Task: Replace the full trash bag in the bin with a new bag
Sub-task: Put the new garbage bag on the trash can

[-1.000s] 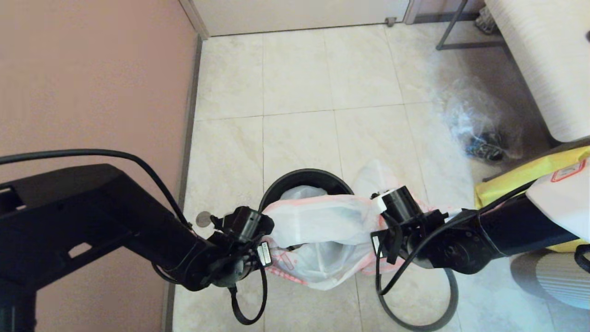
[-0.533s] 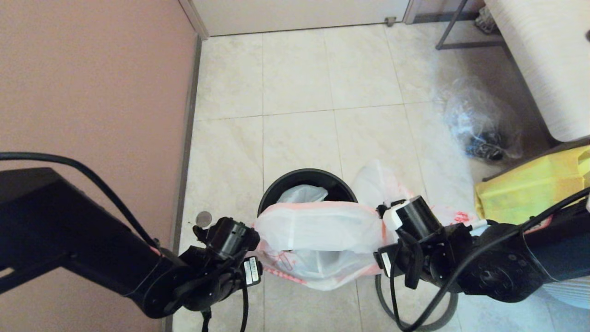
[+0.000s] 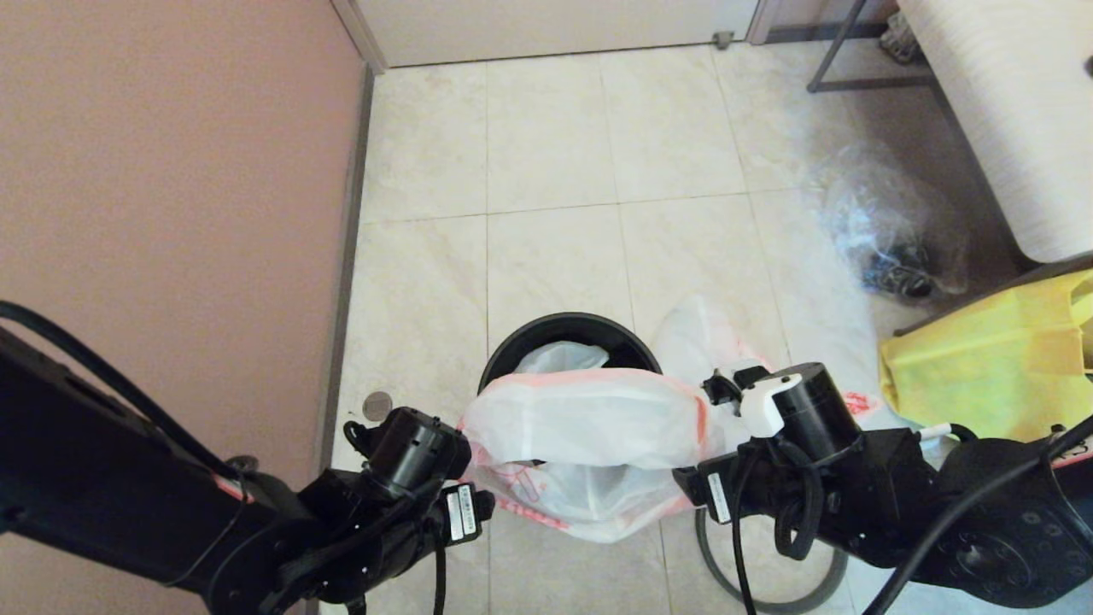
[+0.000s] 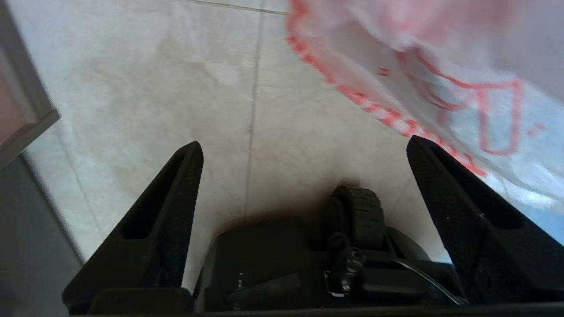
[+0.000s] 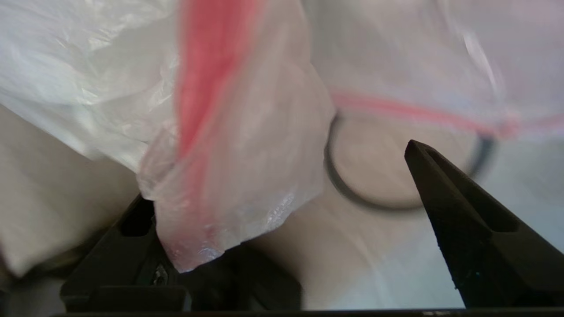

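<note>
The black bin (image 3: pixel 512 359) stands on the tiled floor in front of me, with white plastic showing inside it. A white bag with red print (image 3: pixel 589 423) hangs stretched over the bin's near side, between my two wrists. My left gripper (image 4: pixel 304 143) is open with only floor between its fingers; the bag (image 4: pixel 440 88) lies beside one finger. My right gripper (image 5: pixel 277 171) is open too, and a fold of the bag (image 5: pixel 233 176) drapes over one finger. The dark-grey hoop (image 3: pixel 832 568) lies on the floor under my right arm, and also shows in the right wrist view as the hoop (image 5: pixel 352 196).
A clear bag holding trash (image 3: pixel 888 239) lies on the floor at the right. A big yellow bag (image 3: pixel 982 359) sits nearer me at the right. The pink wall (image 3: pixel 171 171) runs close along the left, and a pale piece of furniture (image 3: pixel 1008 111) fills the far right.
Both wrists have drawn back toward me and moved apart. The white bag's mouth is stretched wider, and the left arm has sunk lower in the view.
</note>
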### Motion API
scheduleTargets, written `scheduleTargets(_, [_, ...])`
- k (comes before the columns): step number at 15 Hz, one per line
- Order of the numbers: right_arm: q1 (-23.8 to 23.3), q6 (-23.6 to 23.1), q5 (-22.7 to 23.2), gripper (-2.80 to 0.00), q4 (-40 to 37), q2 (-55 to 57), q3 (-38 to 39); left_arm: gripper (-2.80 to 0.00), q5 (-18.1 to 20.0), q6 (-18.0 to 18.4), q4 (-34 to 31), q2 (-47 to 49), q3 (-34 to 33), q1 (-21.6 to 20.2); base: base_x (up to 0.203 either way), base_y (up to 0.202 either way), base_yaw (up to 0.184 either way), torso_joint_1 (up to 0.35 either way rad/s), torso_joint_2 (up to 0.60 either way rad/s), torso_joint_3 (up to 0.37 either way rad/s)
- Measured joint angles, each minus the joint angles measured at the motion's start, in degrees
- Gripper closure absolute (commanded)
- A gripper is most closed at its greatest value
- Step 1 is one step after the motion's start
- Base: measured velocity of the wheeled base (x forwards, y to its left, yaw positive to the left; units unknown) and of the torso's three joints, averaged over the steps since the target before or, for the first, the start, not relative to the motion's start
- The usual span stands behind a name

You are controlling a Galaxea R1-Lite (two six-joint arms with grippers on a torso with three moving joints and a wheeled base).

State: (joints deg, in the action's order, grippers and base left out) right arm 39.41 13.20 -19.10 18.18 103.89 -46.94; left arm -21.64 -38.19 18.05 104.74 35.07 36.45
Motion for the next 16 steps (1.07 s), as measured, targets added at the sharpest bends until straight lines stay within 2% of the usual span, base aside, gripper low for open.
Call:
scheduleTargets(2, [-1.0, -0.6, 4.1, -2.8, 5.1, 0.0, 2.5, -2.8, 0.0, -0.1, -0.2, 0.2, 1.0, 1.2, 0.0, 0.0, 0.0, 0.0, 0.0, 0.0])
scheduleTargets(4, [-2.6, -0.7, 7.2, -2.8, 5.9, 0.2, 3.5, -2.8, 0.6, -0.4, -0.4, 0.9, 2.9, 2.9, 0.0, 0.0, 0.0, 0.0, 0.0, 0.0])
scheduleTargets(7, [-3.6, -0.7, 7.5, -2.8, 8.1, 1.0, 3.8, -2.8, 1.3, -3.3, -3.3, 2.5, 8.7, 4.1, 0.0, 0.0, 0.0, 0.0, 0.0, 0.0])
scheduleTargets(10, [-3.8, -0.8, 7.5, -2.8, 9.2, 1.6, 3.7, -2.8, 3.2, -9.5, -11.0, 5.3, 15.5, 4.3, 0.0, 0.0, 0.0, 0.0, 0.0, 0.0])
scheduleTargets(16, [-3.9, -1.0, 7.2, -2.8, 9.3, 1.3, 3.3, -2.8, 4.4, -10.1, -11.1, 12.6, 21.7, 3.1, 0.0, 0.0, 0.0, 0.0, 0.0, 0.0])
